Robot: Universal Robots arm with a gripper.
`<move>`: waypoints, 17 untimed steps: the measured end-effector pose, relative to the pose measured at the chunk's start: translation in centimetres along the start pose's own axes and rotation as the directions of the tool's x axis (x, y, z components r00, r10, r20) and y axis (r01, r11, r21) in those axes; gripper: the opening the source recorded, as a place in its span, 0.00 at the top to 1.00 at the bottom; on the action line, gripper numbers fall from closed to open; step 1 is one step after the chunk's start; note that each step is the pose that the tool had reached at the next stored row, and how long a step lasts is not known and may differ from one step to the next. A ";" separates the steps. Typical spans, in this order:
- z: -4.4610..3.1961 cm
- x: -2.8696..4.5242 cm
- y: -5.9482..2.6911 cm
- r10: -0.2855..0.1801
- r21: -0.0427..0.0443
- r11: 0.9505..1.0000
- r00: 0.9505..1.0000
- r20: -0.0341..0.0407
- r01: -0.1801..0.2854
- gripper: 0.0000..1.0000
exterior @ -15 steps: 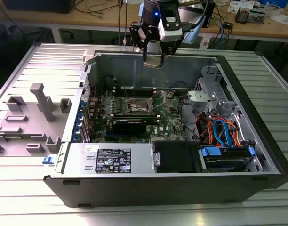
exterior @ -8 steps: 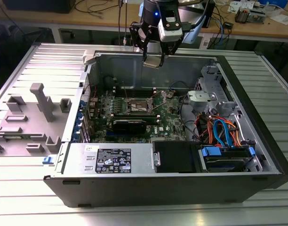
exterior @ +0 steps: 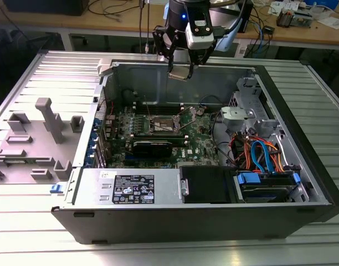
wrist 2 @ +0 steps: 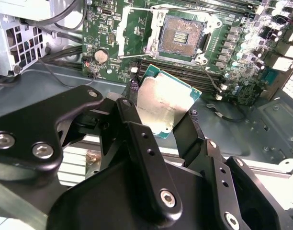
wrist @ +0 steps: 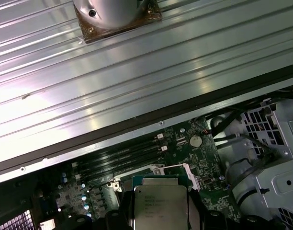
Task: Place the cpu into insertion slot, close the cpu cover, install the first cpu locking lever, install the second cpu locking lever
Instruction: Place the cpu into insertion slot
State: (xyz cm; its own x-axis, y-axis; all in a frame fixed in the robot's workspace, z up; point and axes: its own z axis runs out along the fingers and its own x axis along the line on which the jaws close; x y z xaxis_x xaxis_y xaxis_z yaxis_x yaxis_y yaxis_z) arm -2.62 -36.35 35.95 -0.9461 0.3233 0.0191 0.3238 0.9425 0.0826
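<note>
Black robot gripper hangs over an open dark computer case, fingers clamped on the small grey-tan square cpu. Below, the silver-rimmed square insertion slot sits empty. Placing, cover and both levers all seem left.

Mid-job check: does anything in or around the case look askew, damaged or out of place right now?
Nothing looks damaged or spilled. The cpu, clamped in the gripper above the case, looks turned relative to the empty insertion slot in the second wrist view, and tilted in the exterior view.
</note>
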 end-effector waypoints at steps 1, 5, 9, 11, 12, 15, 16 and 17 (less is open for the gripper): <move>0.00 0.00 -0.01 0.006 0.000 1.000 1.000 0.001 -0.006 0.46; 0.00 -0.01 -0.02 0.017 0.000 1.000 1.000 0.001 -0.017 0.46; 0.00 -0.01 -0.02 0.018 0.000 1.000 1.000 0.002 -0.018 0.46; 0.00 -0.01 -0.02 0.018 0.000 1.000 1.000 0.002 -0.018 0.46; 0.00 -0.01 -0.02 0.018 0.000 1.000 1.000 0.001 -0.018 0.46; 0.00 -0.01 -0.02 0.018 0.000 1.000 1.000 0.001 -0.018 0.46; 0.00 -0.01 -0.02 0.018 0.000 1.000 1.000 0.002 -0.018 0.46; 0.00 -0.01 -0.04 0.019 0.000 1.000 1.000 0.002 -0.019 0.46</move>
State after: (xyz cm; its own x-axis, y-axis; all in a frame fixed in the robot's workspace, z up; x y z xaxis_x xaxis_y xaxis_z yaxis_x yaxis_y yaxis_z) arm -2.63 -36.39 35.94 -0.9399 0.3409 0.0192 0.3413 0.9363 0.0827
